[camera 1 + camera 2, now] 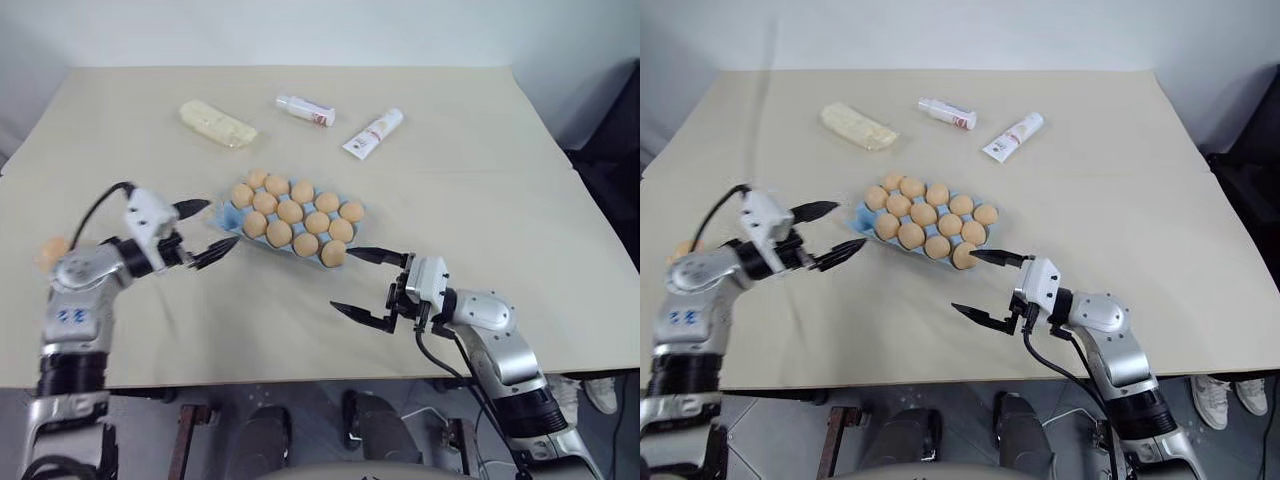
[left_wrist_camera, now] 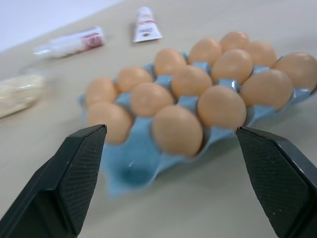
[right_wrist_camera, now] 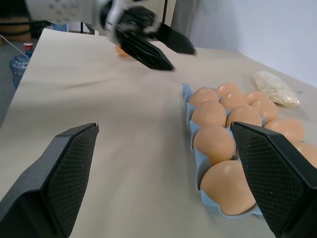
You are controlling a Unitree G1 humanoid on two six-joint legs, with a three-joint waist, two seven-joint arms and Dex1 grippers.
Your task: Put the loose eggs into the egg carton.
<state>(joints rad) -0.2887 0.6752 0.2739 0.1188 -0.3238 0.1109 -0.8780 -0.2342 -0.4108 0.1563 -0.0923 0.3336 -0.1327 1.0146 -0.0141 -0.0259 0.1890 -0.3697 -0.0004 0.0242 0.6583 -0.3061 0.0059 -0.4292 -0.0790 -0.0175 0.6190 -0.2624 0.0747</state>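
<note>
The light blue egg carton (image 1: 224, 216) lies mid-table, with tan eggs (image 1: 290, 211) in nearly all its cups. Its corner cup (image 2: 132, 169) nearest my left gripper is empty. My left gripper (image 1: 222, 224) hovers just left of that corner, open, with nothing between its fingers (image 2: 79, 168). One loose egg (image 1: 52, 250) rests on the table at the far left, partly hidden behind my left arm; it is the orange egg (image 3: 122, 50) past the left gripper (image 3: 163, 49) in the right wrist view. My right gripper (image 1: 342, 279) stands open and empty by the carton's near right end.
A pale yellow wrapped block (image 1: 218, 123) and two white tubes (image 1: 305, 110) (image 1: 372, 133) lie at the back of the table. The table's front edge (image 1: 300, 382) runs just below both arms.
</note>
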